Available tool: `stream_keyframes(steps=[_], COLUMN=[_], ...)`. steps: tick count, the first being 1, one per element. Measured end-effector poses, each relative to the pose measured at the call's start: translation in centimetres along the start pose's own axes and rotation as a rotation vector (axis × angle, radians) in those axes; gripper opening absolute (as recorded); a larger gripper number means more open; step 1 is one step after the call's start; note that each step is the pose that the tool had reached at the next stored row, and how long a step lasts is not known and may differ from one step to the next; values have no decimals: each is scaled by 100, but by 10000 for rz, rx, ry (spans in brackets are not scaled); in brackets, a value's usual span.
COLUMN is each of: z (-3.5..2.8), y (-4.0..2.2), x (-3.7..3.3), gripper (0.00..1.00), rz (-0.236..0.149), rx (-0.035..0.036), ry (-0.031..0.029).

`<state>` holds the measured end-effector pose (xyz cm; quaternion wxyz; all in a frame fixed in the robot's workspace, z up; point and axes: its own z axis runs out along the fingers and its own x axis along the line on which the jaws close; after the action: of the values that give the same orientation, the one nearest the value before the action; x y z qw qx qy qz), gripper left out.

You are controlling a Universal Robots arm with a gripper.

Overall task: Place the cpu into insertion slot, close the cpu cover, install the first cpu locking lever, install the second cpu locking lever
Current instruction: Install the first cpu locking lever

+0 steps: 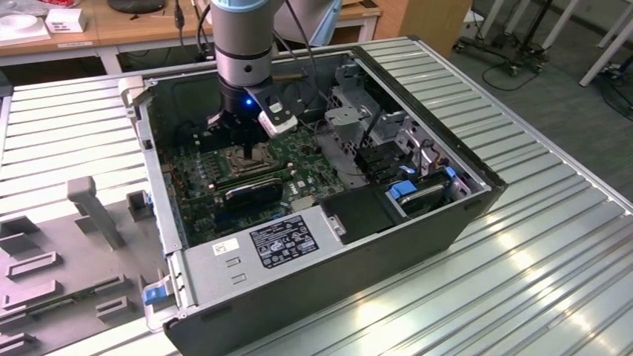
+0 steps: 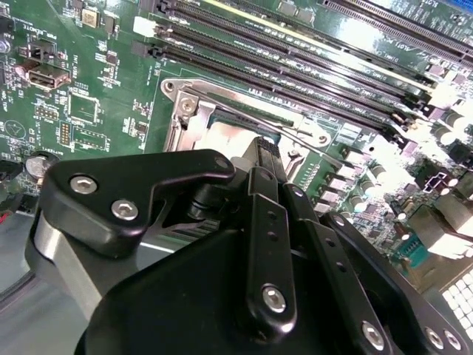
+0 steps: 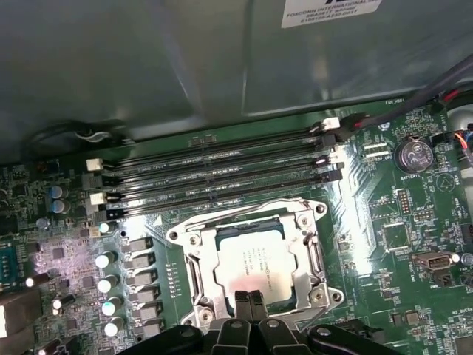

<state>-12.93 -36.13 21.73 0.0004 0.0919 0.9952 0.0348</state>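
Cpu (image 3: 255, 262) seated in slot, cover (image 3: 199, 255) down framing it; gripper (image 3: 249, 302) at socket edge, jaws together, empty, likely pressing lever.

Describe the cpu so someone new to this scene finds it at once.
Inside the open computer case lies a green board. Beside its four long memory slots sits a silver-framed socket; the cpu is the pale square metal plate in its middle, by the gripper.

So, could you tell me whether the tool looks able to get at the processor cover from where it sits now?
Probably yes. The tool hangs right at the edge of the cover, which lies over the chip in its socket, and nothing stands between them; the memory slots lie off to one side.
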Motion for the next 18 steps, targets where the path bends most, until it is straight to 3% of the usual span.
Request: stream_keyframes(steps=[4, 14, 15, 18], z=[2, 7, 9, 17], y=[24, 78, 78, 78], x=[-4, -22, -22, -23], gripper=[11, 11, 11, 11], rz=[2, -6, -27, -287], rx=[70, 64, 60, 27], ry=[63, 67, 42, -110])
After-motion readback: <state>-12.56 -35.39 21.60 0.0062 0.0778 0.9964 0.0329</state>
